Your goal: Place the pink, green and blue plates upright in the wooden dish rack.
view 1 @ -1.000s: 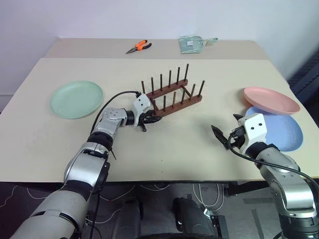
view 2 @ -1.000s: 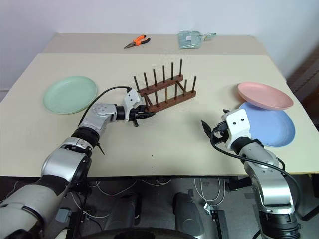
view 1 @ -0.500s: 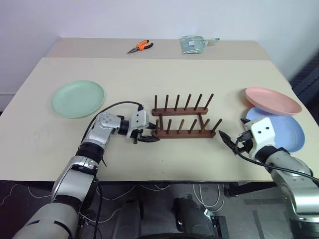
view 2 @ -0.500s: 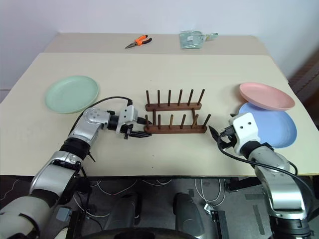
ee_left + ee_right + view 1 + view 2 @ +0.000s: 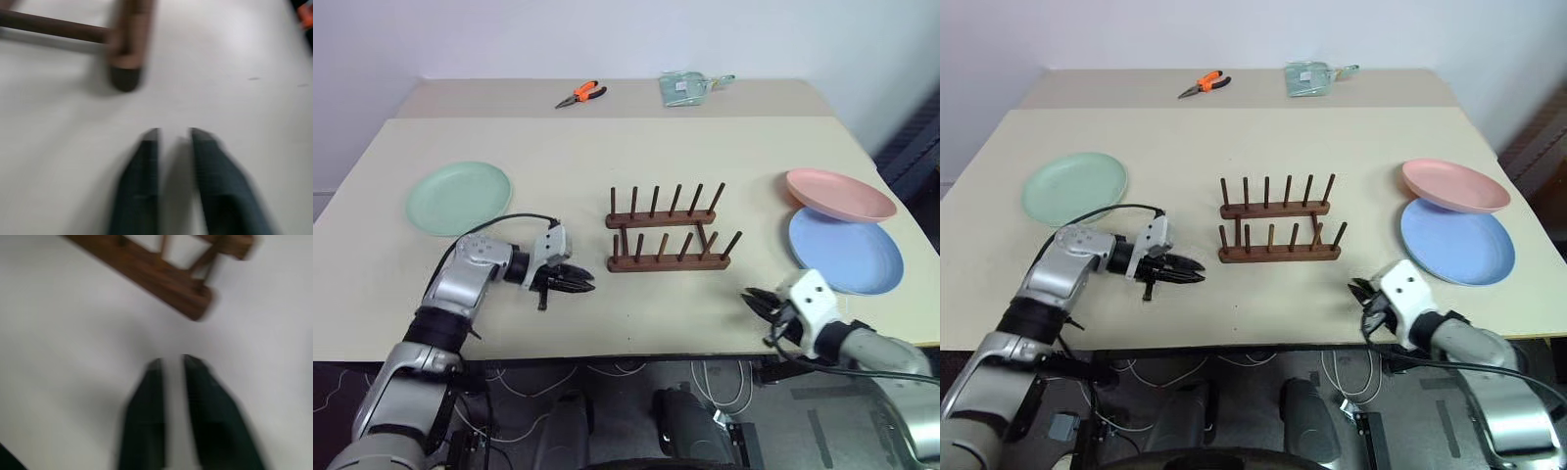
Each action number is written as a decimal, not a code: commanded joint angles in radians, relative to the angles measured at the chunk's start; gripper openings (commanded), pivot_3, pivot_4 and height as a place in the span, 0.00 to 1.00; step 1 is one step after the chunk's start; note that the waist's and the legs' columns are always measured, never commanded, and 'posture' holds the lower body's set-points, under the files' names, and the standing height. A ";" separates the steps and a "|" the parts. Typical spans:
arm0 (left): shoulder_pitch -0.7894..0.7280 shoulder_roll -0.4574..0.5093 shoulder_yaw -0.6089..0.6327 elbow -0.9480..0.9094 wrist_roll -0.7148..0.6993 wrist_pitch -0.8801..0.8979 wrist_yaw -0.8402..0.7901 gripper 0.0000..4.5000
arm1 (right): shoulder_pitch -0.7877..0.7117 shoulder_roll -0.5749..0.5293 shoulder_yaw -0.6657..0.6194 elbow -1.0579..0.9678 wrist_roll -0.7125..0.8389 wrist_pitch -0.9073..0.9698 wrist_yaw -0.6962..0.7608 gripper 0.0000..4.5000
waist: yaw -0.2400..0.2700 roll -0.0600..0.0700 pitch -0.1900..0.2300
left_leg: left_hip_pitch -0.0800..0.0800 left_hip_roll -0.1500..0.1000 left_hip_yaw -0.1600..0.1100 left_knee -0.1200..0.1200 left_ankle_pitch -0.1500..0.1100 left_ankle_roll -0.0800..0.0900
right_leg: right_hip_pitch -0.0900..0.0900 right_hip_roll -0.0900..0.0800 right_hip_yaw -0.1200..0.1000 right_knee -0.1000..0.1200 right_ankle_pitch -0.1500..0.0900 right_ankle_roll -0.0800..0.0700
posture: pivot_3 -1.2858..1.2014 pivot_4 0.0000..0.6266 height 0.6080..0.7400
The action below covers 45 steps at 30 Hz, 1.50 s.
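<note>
Head views: table (image 5: pixel 607 313) with an empty rack (image 5: pixel 668 235) at its middle and three plates lying flat.

Largest first: the table carries the blue plate (image 5: pixel 847 250) at the right edge, with the pink plate (image 5: pixel 840 194) overlapping its far rim, and the green plate (image 5: pixel 460 197) well apart at the left. The rack stands between them, no plate in its pegs. The left gripper (image 5: pixel 579 285) sits just beside the rack's left end, the right gripper (image 5: pixel 753 299) near the front edge; both are closed and hold nothing. The far table's pliers (image 5: pixel 579 94) and clear packet (image 5: pixel 689 87) appear here, while the wrist views add close looks at the rack's bar ends beyond each pair of nearly touching fingers (image 5: pixel 146 186).
</note>
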 commanded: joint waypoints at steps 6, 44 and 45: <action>0.009 -0.177 -0.087 -0.021 0.120 -0.012 0.303 0.01 | -0.179 0.083 0.112 0.200 -0.146 -0.013 -0.139 0.00 | 0.022 0.000 -0.001 | -0.002 -0.002 0.000 0.005 0.000 0.000 | 0.001 -0.001 0.000 0.000 0.000 0.000 | 0.52 0.24 0.94; 0.100 0.021 -0.004 0.080 0.024 -0.187 0.236 0.00 | -0.470 -0.339 0.049 0.726 -0.475 -0.425 -0.138 0.85 | -0.028 0.005 -0.006 | 0.005 0.000 0.002 0.003 -0.001 0.001 | 0.003 0.000 0.001 0.004 -0.001 -0.001 | 0.52 0.24 0.94; 0.112 0.028 0.013 0.068 0.001 -0.164 0.228 0.00 | -0.516 -0.335 0.077 0.805 -0.495 -0.460 -0.146 0.85 | -0.032 0.005 -0.006 | 0.005 0.000 0.002 0.003 -0.001 0.001 | 0.003 0.000 0.002 0.004 -0.001 -0.001 | 0.52 0.24 0.94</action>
